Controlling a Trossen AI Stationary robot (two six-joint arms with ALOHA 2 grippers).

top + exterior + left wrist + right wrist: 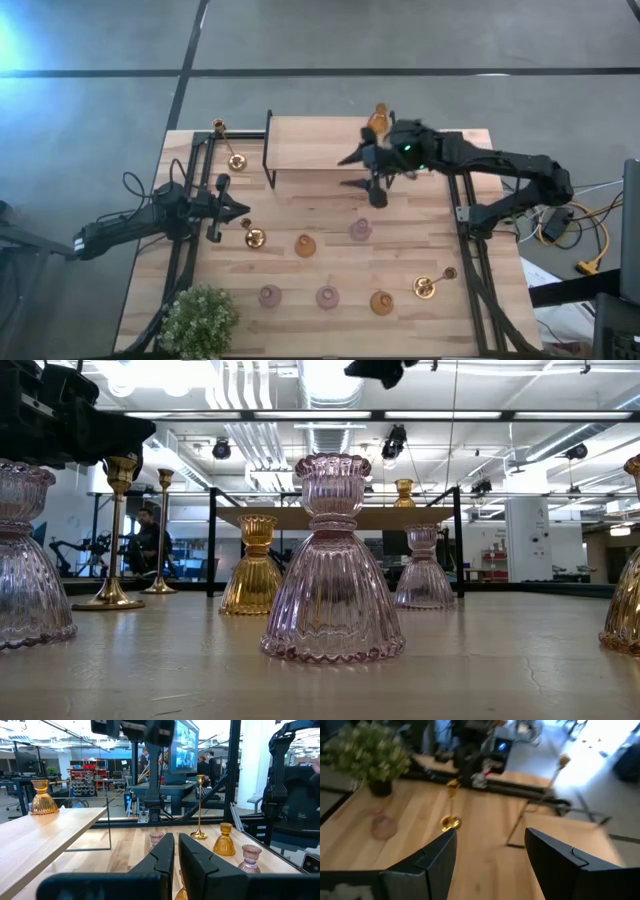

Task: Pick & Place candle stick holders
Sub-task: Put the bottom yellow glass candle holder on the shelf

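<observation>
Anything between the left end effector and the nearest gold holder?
No: in the high view, only bare table separates the left end effector from the gold holder.

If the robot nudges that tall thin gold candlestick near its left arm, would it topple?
Probably yes. The gold candlestick has a tall, thin stem on a small round base, so a push high up would likely tip it. Its shiny metal looks slippery, though likely stiff. The left gripper sits just beside it.
</observation>
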